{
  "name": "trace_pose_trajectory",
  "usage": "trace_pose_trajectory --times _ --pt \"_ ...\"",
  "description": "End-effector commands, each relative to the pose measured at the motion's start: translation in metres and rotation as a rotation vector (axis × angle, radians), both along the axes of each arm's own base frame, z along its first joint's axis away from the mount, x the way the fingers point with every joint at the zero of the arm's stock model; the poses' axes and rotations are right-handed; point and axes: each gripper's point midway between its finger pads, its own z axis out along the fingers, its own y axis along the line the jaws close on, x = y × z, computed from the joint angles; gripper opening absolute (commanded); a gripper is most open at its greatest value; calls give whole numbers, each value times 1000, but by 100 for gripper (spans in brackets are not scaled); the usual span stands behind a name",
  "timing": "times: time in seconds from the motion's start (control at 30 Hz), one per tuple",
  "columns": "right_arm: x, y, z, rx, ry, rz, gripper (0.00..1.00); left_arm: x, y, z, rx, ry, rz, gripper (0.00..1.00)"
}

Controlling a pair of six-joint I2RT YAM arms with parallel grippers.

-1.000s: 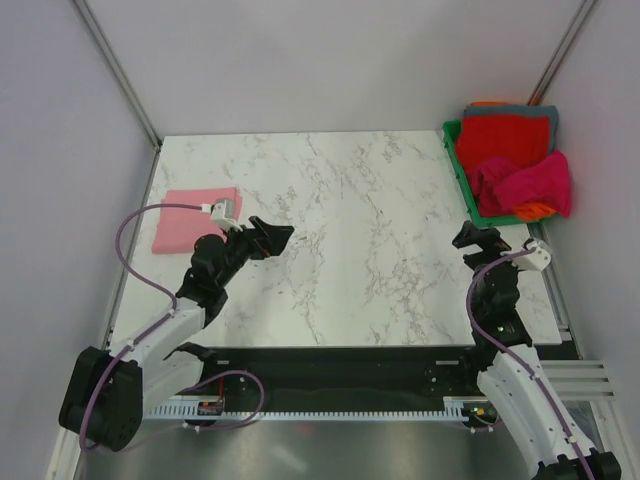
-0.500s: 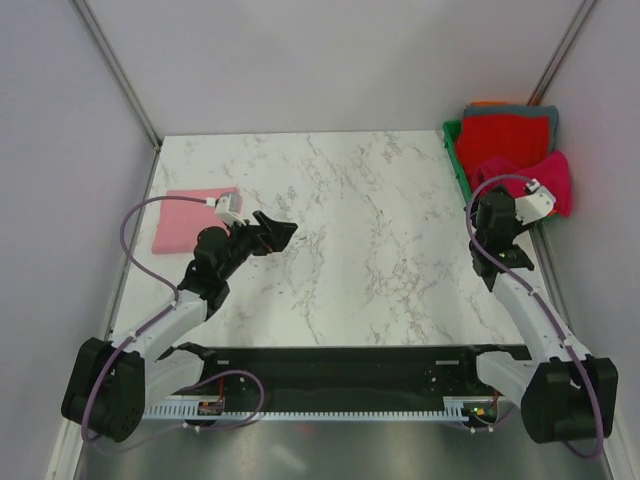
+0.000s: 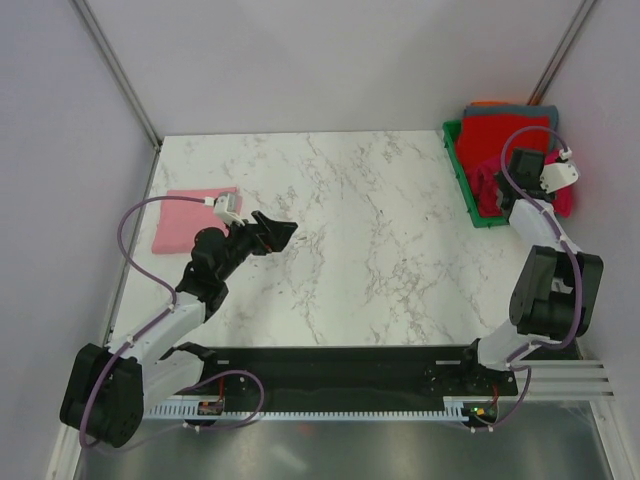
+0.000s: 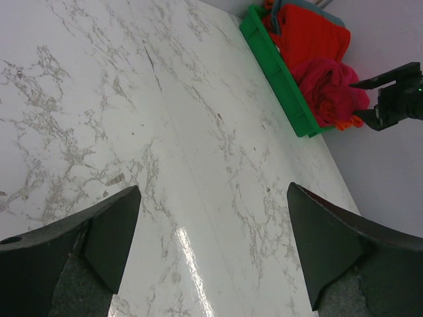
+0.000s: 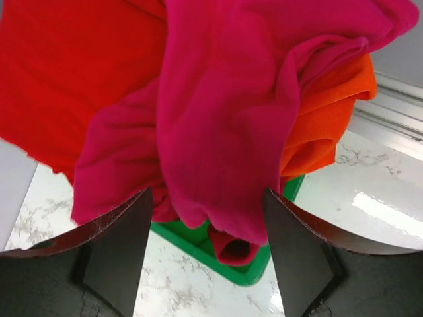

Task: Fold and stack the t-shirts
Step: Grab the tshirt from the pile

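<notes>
A light pink folded t-shirt [image 3: 188, 220] lies at the table's left side. My left gripper [image 3: 275, 235] is open and empty just right of it, above bare marble [image 4: 211, 231]. A heap of t-shirts fills the green bin [image 3: 463, 180]: a red one [image 3: 505, 135] [image 5: 73, 72], a deep magenta one [image 5: 225, 112] [image 4: 328, 89], an orange one [image 5: 330, 112], and a grey one at the back. My right gripper [image 3: 517, 172] [image 5: 208, 228] is open, directly over the magenta shirt at the bin's near end, with the cloth between its fingers [image 5: 115, 244] but not gripped.
The bin's green rim [image 5: 261, 271] lies under the right gripper, at the table's right edge. Grey walls and slanted frame posts stand close behind and beside the bin. The marble table [image 3: 350, 220] lies between the two arms.
My right arm has swung from the table's near right edge back to above the bin and the magenta shirt. The left gripper has barely moved.
</notes>
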Motion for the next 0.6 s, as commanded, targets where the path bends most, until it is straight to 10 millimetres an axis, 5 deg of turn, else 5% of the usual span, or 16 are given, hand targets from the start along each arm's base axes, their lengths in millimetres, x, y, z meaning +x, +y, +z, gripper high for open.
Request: trace_pose_trajectory --times 0.0,0.07,0.2,0.27,0.5,0.57 --pt "22 -7 -2 66 -46 -80 74 -2 -5 12 -38 -24 -18 99" --pt "26 -13 -10 66 -43 -124 68 -2 -6 10 -42 -13 -21 98" --pt "36 -14 -9 56 -55 -116 10 -2 -6 10 -44 -8 -25 96" --pt "27 -15 3 2 -48 -121 8 -2 -6 10 -46 -9 -24 96" --pt "-28 -15 106 -151 -173 -168 5 0 -7 9 -46 -1 -25 96" --pt "-27 -5 131 -175 -223 -74 0 -1 -7 10 -45 -2 -26 96"
